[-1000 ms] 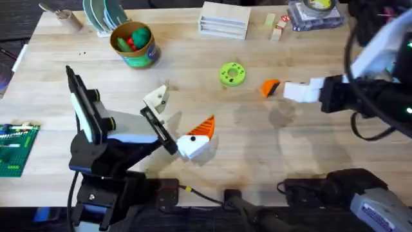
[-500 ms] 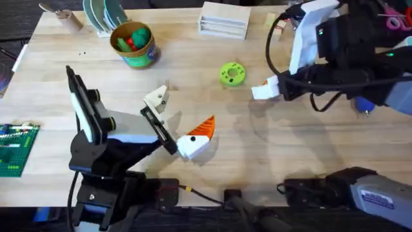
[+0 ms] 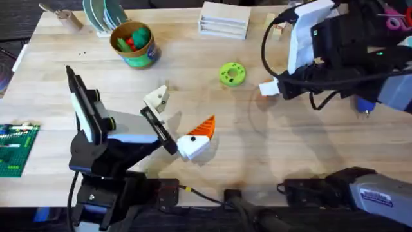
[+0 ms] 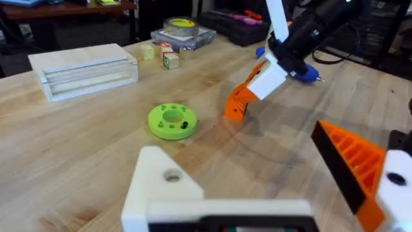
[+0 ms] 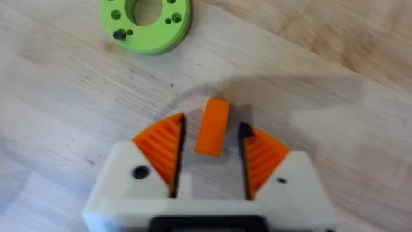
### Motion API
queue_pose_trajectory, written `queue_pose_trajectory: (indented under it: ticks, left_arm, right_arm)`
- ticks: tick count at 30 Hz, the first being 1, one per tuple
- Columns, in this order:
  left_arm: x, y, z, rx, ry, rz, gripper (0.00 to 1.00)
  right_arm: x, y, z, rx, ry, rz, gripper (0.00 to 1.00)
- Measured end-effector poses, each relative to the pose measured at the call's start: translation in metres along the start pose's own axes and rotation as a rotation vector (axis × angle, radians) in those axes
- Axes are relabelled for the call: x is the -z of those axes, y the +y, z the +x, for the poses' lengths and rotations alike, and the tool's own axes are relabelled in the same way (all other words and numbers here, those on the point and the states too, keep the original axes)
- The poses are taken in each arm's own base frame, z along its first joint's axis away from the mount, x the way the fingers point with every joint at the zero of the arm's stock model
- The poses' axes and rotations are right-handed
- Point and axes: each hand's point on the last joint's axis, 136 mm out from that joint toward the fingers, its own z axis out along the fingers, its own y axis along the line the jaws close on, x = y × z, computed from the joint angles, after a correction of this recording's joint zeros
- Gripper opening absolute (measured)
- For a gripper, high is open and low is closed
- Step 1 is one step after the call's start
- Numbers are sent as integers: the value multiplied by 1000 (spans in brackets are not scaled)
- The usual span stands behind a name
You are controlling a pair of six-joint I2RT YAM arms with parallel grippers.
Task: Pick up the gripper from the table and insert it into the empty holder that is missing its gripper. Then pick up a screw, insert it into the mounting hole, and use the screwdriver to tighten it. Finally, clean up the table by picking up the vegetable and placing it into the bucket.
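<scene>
Nearest to me, the left gripper [image 3: 183, 125] rests low over the front of the table with its fingers spread apart and nothing between them: one white mount carries an orange ribbed pad [image 4: 351, 164], while the holder [image 3: 156, 98] is a bare white point with a small hole in it. Further out, near the middle of the wood, sits a round green disc with holes [image 3: 232, 73], and a dark screw [image 5: 119, 35] stands in one of those holes. Just beside the disc, toward the right side, the right gripper [image 5: 211, 151] hangs over the tabletop, its two orange pads parted a little with the gripper [image 5: 212, 125], the small orange wedge, lying on the wood in the gap between them; whether the pads actually press on it I cannot tell. Behind that arm the blue screwdriver [image 4: 302, 71] lies partly hidden. Toward the far left, the bucket [image 3: 134, 45] stands with the vegetable [image 3: 138, 32] inside it, beside something red.
</scene>
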Motion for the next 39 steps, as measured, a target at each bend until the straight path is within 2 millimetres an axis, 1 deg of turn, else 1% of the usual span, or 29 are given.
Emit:
queue_pose_trajectory:
  ticks: [2, 5, 8, 12, 13, 16, 19, 23, 25, 27, 28, 30, 32, 35, 37, 39]
  left_arm:
    - [0, 0, 0, 0, 0, 0, 993]
    - [0, 0, 0, 0, 0, 0, 993]
    - [0, 0, 0, 0, 0, 0, 993]
    - [0, 0, 0, 0, 0, 0, 993]
    - [0, 0, 0, 0, 0, 0, 993]
    - [0, 0, 0, 0, 0, 0, 993]
    - [0, 0, 0, 0, 0, 0, 993]
    - [0, 0, 0, 0, 0, 0, 993]
    - [0, 0, 0, 0, 0, 0, 993]
    - [0, 0, 0, 0, 0, 0, 993]
    - [0, 0, 0, 0, 0, 0, 993]
    - [0, 0, 0, 0, 0, 0, 993]
    - [0, 0, 0, 0, 0, 0, 992]
    - [0, 0, 0, 0, 0, 0, 993]
    - [0, 0, 0, 0, 0, 0, 993]
    - [0, 0, 0, 0, 0, 0, 993]
  right_arm:
    - [0, 0, 1, -5, 3, 2, 461]
    - [0, -1, 1, -7, 4, 3, 383]
    - [0, -1, 1, -8, 4, 4, 211]
    - [0, -1, 0, -8, 1, 4, 35]
    - [0, -1, 0, -8, 1, 4, 17]
    - [4, 0, -1, -7, -3, 5, 19]
    - [14, 0, -6, -4, -25, 7, 18]
    - [34, 2, -21, -1, -100, 12, 15]
    - [45, 6, -28, -12, -143, -7, 14]
    - [55, 16, -35, -39, -187, -63, 13]
    - [67, 35, -49, -104, -251, -181, 12]
    - [72, 48, -61, -153, -290, -269, 12]
    - [78, 62, -77, -192, -337, -376, 12]
    - [81, 81, -96, -221, -367, -533, 11]
    - [80, 93, -103, -242, -359, -634, 10]
    - [75, 102, -106, -272, -327, -725, 9]
